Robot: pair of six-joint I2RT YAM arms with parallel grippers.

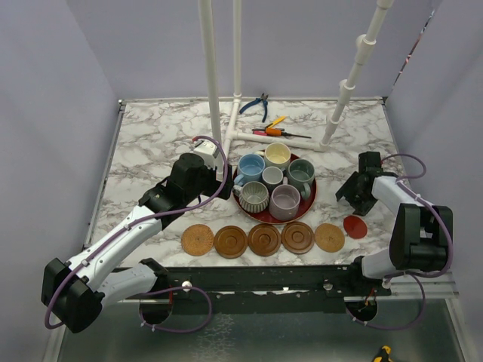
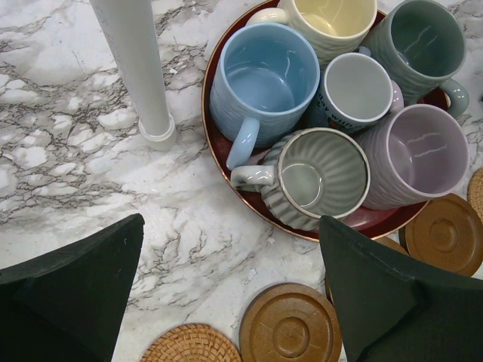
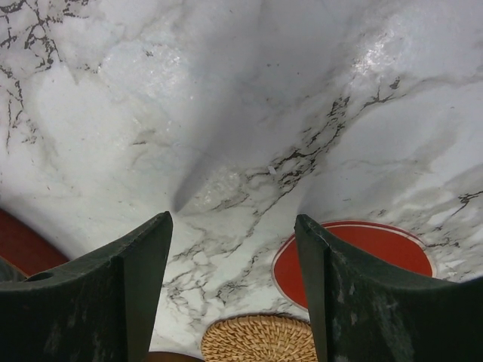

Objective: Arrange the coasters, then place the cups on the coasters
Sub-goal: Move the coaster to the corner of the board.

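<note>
Six cups stand packed on a red tray (image 1: 310,197): light blue (image 1: 250,167), cream-yellow (image 1: 277,155), small pale grey (image 1: 272,177), grey-green (image 1: 300,172), ribbed (image 1: 253,196) and lavender (image 1: 285,201). The coasters lie in a row in front of the tray: woven tan (image 1: 198,240), three wooden (image 1: 264,239), a second woven one (image 1: 330,237) and a small red one (image 1: 355,225). My left gripper (image 1: 195,183) hovers left of the tray, open and holding nothing (image 2: 230,226). Over the marble just behind the red coaster (image 3: 362,256), my right gripper (image 1: 355,194) is open and holds nothing (image 3: 232,222).
A white pipe frame (image 1: 213,90) rises from the back of the table; one post (image 2: 132,68) stands just left of the tray. Blue pliers (image 1: 257,105) and screwdrivers (image 1: 275,128) lie at the back. Grey walls close in both sides.
</note>
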